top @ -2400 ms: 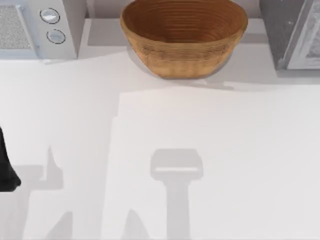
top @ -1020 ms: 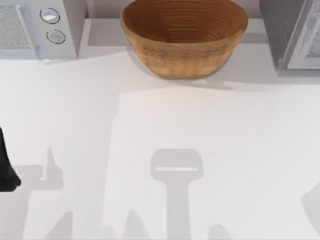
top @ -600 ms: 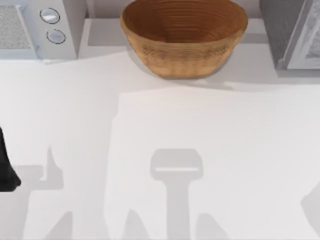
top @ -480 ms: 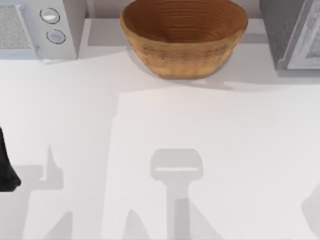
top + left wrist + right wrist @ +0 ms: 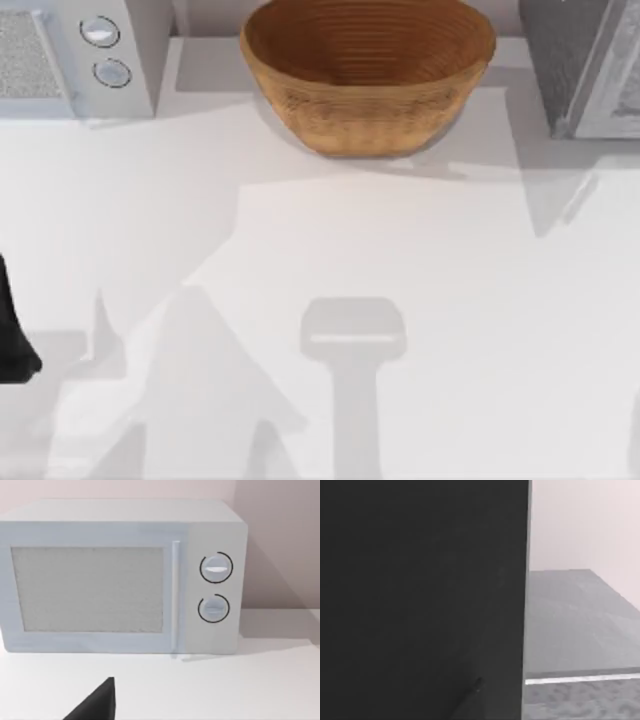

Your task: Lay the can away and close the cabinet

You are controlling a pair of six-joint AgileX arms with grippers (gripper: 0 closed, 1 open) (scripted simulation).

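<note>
Standing at the far right corner of the table [image 5: 330,230], the cabinet [image 5: 560,60] is a grey speckled box with its paler framed door [image 5: 612,85] turned toward the arms, which suits a push from the right side. The door looks nearly flush with the box, though so little of it lies within the top view that I cannot say whether it is fully shut. I see no can on the table; it is probably already inside the cabinet. My right wrist view looks along a grey speckled surface [image 5: 570,630] with a pale strip across it, beside a broad dark panel [image 5: 420,590] too close to identify, so the right arm is likely close against the cabinet; whether its fingers are together or apart I cannot tell. My left arm [image 5: 12,335] waits at the table's left edge, facing the white microwave [image 5: 125,575], and I cannot tell how its fingers stand either. A woven bowl [image 5: 368,75] sits at the back, between microwave and cabinet.
</note>
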